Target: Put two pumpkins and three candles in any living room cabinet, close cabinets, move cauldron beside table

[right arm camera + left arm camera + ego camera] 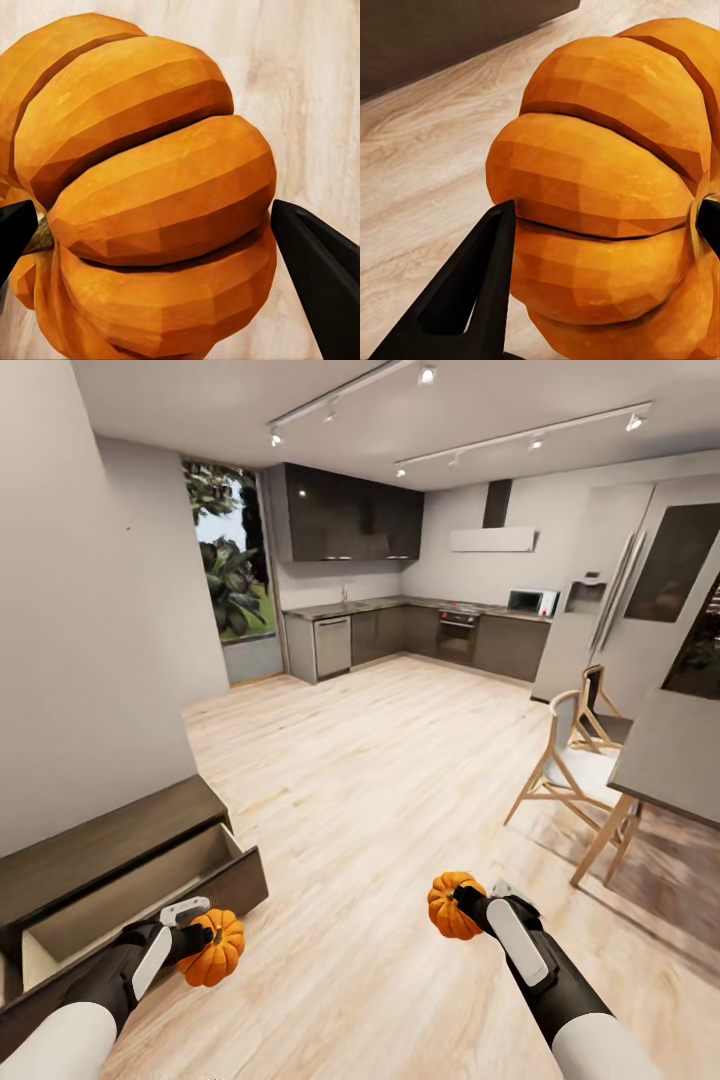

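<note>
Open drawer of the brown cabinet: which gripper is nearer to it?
Left. The left gripper, holding a pumpkin, hangs just beside the open drawer; the right gripper, with the other pumpkin, is farther across the floor.

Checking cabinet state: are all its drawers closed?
No, in the head view one drawer of the cabinet stands pulled out beside the left pumpkin.

One high head camera, two close wrist cameras.
The head looks forward and down across pale wooden plank floor [400,780]; each wrist camera faces a gripped round orange ribbed pumpkin [607,202] [142,195] just ahead of its fingers, sharing that floor.
</note>
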You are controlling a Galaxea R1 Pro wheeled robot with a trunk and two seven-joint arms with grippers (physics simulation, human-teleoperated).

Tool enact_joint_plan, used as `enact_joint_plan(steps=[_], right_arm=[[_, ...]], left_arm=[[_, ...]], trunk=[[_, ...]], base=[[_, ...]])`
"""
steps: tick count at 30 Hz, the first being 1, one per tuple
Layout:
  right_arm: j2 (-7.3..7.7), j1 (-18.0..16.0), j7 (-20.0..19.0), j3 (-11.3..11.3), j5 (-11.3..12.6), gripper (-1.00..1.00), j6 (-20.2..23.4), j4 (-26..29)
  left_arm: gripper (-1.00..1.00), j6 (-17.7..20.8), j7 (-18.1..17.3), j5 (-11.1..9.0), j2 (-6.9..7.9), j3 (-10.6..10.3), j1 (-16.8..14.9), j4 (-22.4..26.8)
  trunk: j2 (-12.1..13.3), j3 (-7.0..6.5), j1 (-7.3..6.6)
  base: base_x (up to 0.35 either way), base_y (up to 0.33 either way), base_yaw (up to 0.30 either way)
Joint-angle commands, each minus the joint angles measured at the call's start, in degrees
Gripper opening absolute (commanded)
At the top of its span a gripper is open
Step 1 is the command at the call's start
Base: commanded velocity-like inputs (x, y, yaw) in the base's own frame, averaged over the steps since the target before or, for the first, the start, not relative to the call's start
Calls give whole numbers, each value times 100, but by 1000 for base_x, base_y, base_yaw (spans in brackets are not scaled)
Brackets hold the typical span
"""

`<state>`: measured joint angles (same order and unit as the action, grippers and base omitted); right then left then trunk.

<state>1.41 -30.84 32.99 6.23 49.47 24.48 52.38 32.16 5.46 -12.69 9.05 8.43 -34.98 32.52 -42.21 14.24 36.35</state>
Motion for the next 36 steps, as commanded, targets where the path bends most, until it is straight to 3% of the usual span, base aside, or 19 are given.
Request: enact_joint_plan(steps=[1,19,36], right_arm=[[0,-1,24,1,-8,-100,-5,0],[0,-1,24,1,-8,-100,-5,0],[0,-1,24,1,-8,-100,-5,0]], left_arm=[[-100,0,25,7,0,-3,0,0],[-100,0,25,7,0,-5,0,0],[-100,0,25,4,-7,-2,0,0]], trunk=[[0,0,0],[0,0,0],[0,0,0]], base=[[126,-152,282],[107,-147,282],[2,-7,282]])
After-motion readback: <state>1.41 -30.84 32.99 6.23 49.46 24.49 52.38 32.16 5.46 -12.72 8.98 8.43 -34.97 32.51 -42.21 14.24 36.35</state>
